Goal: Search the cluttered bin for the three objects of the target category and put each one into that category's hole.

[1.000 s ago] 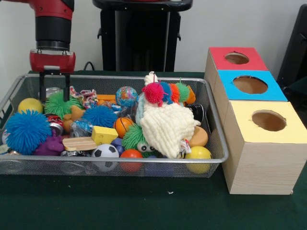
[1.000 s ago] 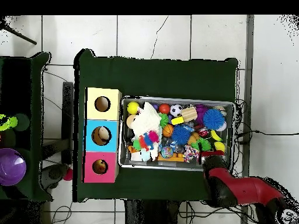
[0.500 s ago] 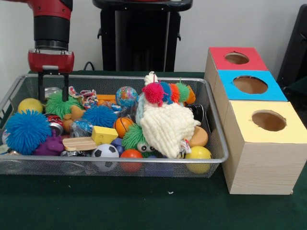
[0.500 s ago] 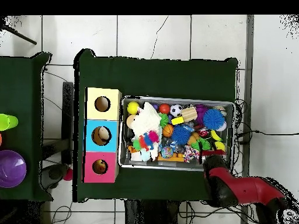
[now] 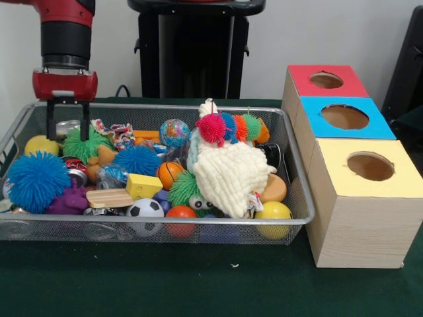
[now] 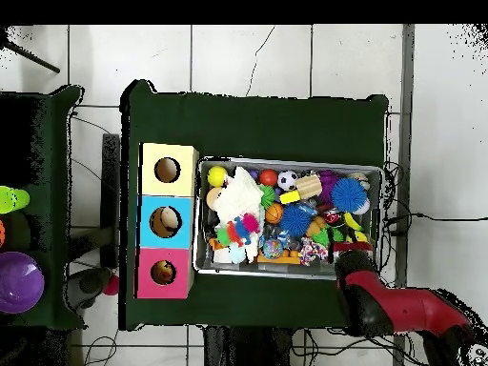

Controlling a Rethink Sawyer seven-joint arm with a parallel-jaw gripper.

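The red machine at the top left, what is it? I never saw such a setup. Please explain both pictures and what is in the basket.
It is a robot arm; its gripper hangs open and empty over one corner of a wire basket full of toys, such as a blue spiky ball, a small soccer ball and a cream knitted cloth. Beside the basket stand three wooden boxes, red, blue and yellow, each with a round hole. One picture looks across the table; the other looks straight down.

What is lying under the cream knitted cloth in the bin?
The cream knitted cloth drapes over a pile. Peeking out at its edges are a green spiky ball, an orange ball and a yellow ball. Whatever sits beneath its middle is covered.
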